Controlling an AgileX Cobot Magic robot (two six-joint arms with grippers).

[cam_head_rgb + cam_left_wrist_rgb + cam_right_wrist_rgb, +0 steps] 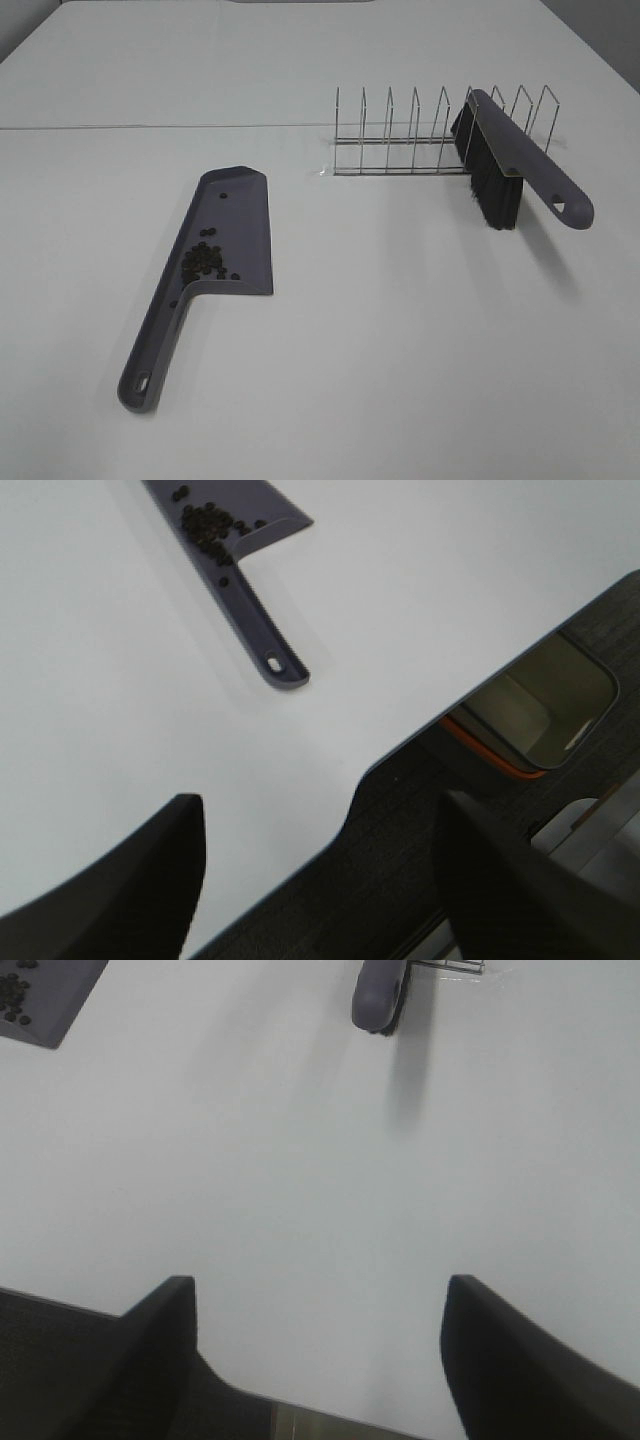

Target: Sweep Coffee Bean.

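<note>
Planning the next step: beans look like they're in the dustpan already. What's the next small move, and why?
Probably none beyond holding both arms back. The coffee beans all appear to lie inside the dustpan, the brush leans in the wire rack, and both grippers are open and empty, clear of everything.

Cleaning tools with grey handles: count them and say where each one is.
2. The dustpan lies on the table's left with coffee beans in it; the brush leans on the wire rack, right.

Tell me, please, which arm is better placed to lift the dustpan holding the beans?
Probably the left: the dustpan with the coffee beans lies on its side, handle toward it, and the left gripper is open and empty.
</note>
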